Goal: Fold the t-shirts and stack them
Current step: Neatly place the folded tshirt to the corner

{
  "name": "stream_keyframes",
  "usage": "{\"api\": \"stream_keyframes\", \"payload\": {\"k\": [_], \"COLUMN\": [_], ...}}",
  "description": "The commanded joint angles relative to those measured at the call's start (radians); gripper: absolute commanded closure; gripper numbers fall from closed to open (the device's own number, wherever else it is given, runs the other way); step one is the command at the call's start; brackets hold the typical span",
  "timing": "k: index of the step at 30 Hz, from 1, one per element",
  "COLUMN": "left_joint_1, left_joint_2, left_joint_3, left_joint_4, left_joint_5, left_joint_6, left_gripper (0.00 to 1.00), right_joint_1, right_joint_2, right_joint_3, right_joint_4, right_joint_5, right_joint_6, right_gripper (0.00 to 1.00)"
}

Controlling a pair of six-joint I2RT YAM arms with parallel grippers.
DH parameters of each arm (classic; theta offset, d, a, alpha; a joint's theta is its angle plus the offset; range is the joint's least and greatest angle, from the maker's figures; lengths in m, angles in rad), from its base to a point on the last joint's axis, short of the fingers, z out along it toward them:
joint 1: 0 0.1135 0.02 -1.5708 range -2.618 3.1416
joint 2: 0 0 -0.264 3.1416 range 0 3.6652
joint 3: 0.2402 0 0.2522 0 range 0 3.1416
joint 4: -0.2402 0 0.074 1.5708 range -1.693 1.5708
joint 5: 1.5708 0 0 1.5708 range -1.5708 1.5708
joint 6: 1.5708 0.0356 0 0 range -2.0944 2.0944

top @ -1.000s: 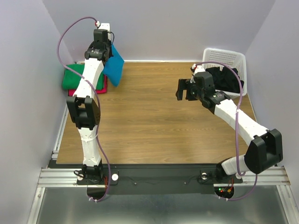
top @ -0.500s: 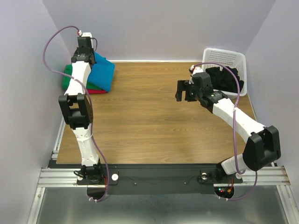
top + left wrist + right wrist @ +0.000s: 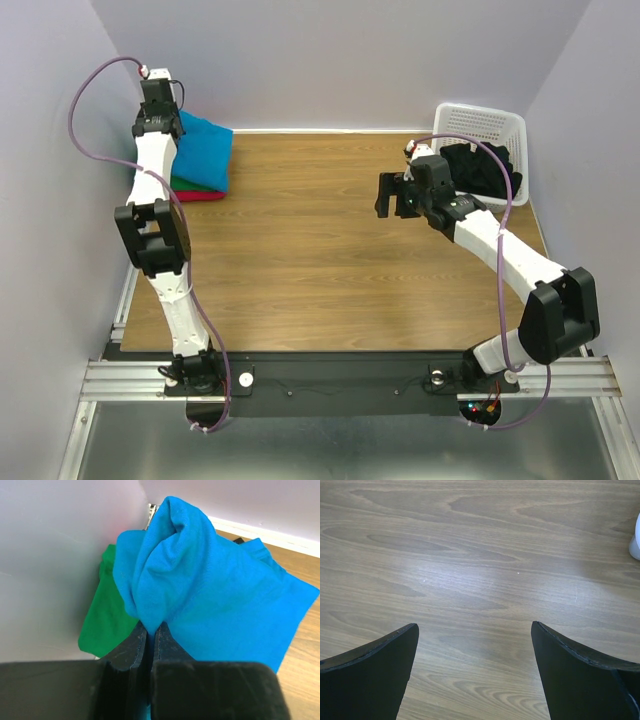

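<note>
Left claw [image 3: 150,628], clamped on the bright turquoise cotton t-shirt [image 3: 215,585], should release it squarely atop the folded green cotton t-shirt [image 3: 100,622].

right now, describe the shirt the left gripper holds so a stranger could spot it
Look to the far left corner of the wooden table, by the wall. The turquoise-blue t-shirt tops a small pile there, pinched by the left gripper. It alone is blue; below lie a green t-shirt and a red-pink t-shirt.

turquoise t-shirt [image 3: 205,150] lies on the green t-shirt [image 3: 184,183] and red-pink t-shirt [image 3: 203,196]; black t-shirts [image 3: 482,170] sit in the basket [image 3: 482,114].
</note>
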Motion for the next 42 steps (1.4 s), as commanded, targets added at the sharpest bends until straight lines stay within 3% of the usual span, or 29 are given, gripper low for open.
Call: {"api": "stream_keyframes", "payload": {"k": [1, 15, 17, 18, 19, 22, 24, 29, 33, 35, 37, 39, 42], "left_joint_1": [0.009, 0.052, 0.052, 0.052, 0.054, 0.052, 0.052, 0.037, -0.026, -0.092, -0.228, -0.349, -0.44], "left_joint_2": [0.021, 0.082, 0.093, 0.094, 0.096, 0.084, 0.052, -0.089, -0.249, -0.374, -0.518, -0.667, -0.801], "left_joint_3": [0.051, 0.065, 0.074, 0.08, 0.085, 0.118, 0.134, 0.114, -0.059, -0.166, -0.384, -0.642, -0.945], "left_joint_4": [0.073, 0.102, 0.096, 0.09, 0.081, 0.049, 0.024, -0.027, -0.039, -0.033, 0.02, 0.082, 0.188], "left_joint_5": [-0.074, -0.201, -0.218, -0.249, -0.261, -0.251, -0.223, -0.12, -0.001, -0.039, -0.149, -0.146, -0.114], "left_joint_6": [-0.004, -0.07, -0.069, -0.099, -0.1, -0.129, -0.173, -0.311, -0.44, -0.457, -0.512, -0.568, -0.616], "left_gripper": [1.0, 1.0, 0.82, 0.82, 0.75, 0.27, 0.03, 0.01, 0.01, 0.01, 0.01, 0.01, 0.01], "right_joint_1": [-0.002, -0.001, -0.002, -0.002, -0.002, -0.002, -0.002, -0.002, -0.002, -0.002, -0.002, -0.002, -0.002], "right_joint_2": [-0.003, 0.022, 0.022, 0.02, 0.019, 0.011, 0.003, -0.052, -0.125, -0.156, -0.205, -0.253, -0.306], "right_joint_3": [0.03, 0.037, 0.037, 0.037, 0.037, 0.037, 0.042, 0.021, -0.055, -0.091, -0.145, -0.195, -0.246], "right_joint_4": [0.014, 0.01, 0.008, 0.008, 0.007, 0.002, -0.003, -0.018, -0.026, -0.029, -0.036, -0.04, -0.041], "right_joint_5": [0.021, 0.032, 0.032, 0.033, 0.032, 0.024, 0.01, -0.016, -0.008, 0.004, 0.044, 0.056, 0.085], "right_joint_6": [-0.006, -0.006, -0.006, -0.006, -0.006, -0.005, -0.002, 0.013, 0.05, 0.061, 0.082, 0.111, 0.145], "right_gripper": [0.0, 0.0, 0.0, 0.0, 0.0, 0.0, 0.0, 0.0, 0.0, 0.0, 0.0, 0.0, 0.0]}}
